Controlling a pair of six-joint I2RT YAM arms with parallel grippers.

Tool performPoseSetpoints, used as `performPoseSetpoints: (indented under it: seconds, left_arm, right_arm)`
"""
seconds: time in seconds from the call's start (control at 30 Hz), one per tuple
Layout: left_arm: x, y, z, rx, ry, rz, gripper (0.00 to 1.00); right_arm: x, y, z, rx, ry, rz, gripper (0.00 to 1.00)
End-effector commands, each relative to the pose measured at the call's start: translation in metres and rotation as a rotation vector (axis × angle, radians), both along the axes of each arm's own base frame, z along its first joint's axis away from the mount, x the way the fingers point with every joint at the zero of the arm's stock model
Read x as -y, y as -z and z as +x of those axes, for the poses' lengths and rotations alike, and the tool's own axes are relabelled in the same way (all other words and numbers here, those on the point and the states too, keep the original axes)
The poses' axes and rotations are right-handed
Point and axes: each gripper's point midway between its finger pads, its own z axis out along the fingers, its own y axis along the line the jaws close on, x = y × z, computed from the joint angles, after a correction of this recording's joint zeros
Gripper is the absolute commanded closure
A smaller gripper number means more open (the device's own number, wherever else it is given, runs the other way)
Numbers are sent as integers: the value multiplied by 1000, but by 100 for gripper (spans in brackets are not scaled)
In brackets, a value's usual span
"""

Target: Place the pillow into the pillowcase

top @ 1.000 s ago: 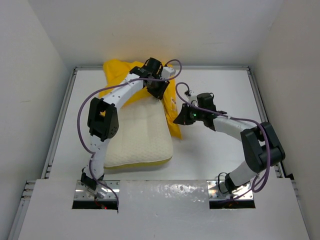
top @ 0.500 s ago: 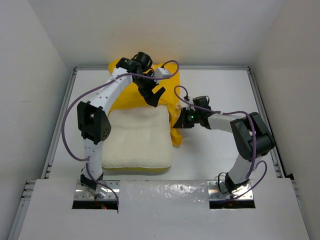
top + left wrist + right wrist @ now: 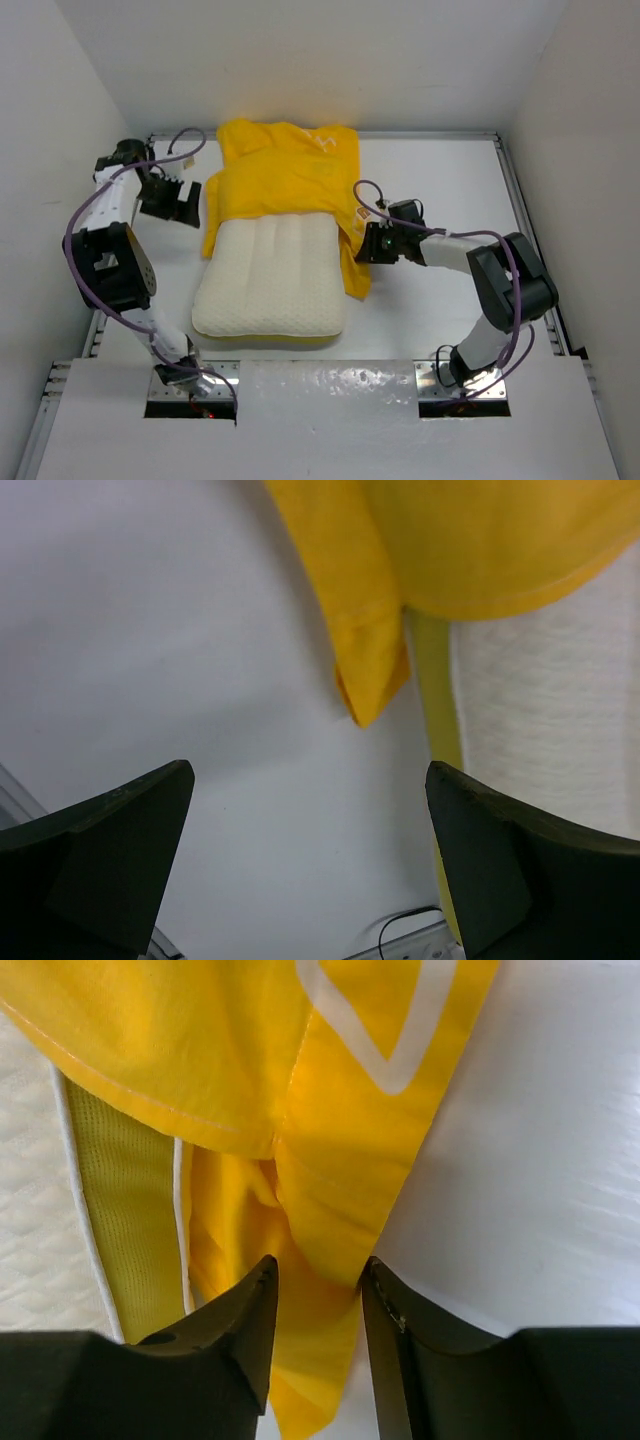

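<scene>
On the counter (image 3: 440,180) your pillow (image 3: 270,285) lies lengthwise between the two arms. Its near part is bare, and its far end is under the yellow pillowcase (image 3: 285,175). The pillowcase is rumpled over that end and spreads toward the back wall, so the pillow is only partly covered. One long flap trails down the pillow's right side onto the counter. Your right gripper (image 3: 368,243) sits just beside that flap. From the right wrist camera you can see its fingers (image 3: 245,1310) partly open over the yellow fabric, with no fold pinched between them. A white printed line (image 3: 385,1055) runs across the cloth just beyond the fingertips. To the left of the fingertips you can see the pillow's pale yellow edge band (image 3: 125,1220) and its dimpled white face. Your left gripper (image 3: 178,200) is off to the left, near the counter's left edge and clear of both pillow and pillowcase. From the left wrist camera its fingers (image 3: 110,840) stand wide apart with nothing between them and bare counter below. A hanging corner of the pillowcase is ahead of it, with the pillow's left side beside that corner. A purple cable (image 3: 185,140) loops above the left arm.
</scene>
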Motion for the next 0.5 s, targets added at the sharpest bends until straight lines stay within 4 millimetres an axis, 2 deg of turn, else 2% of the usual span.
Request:
performPoseSetpoints:
  seconds: [0.0,0.13,0.27,0.37,0.47]
  left_arm:
    - [-5,34,-2,12,-22,59,0]
    - [-7,66,8,-1,-86,30,1]
    - [-7,90,30,7,-127,-37,4]
    - [-1,123,24,-75,-135,-79,8]
    - [7,137,13,-123,-126,-119,17]
  right_arm:
    - [1,-19,6,82,-35,-64,59]
    - [2,-16,1,81,-41,-120,49]
    - [5,-11,-2,61,-23,-156,48]
    - [1,-13,-5,52,-28,-162,48]
    - [-1,-15,-11,49,-49,-173,47]
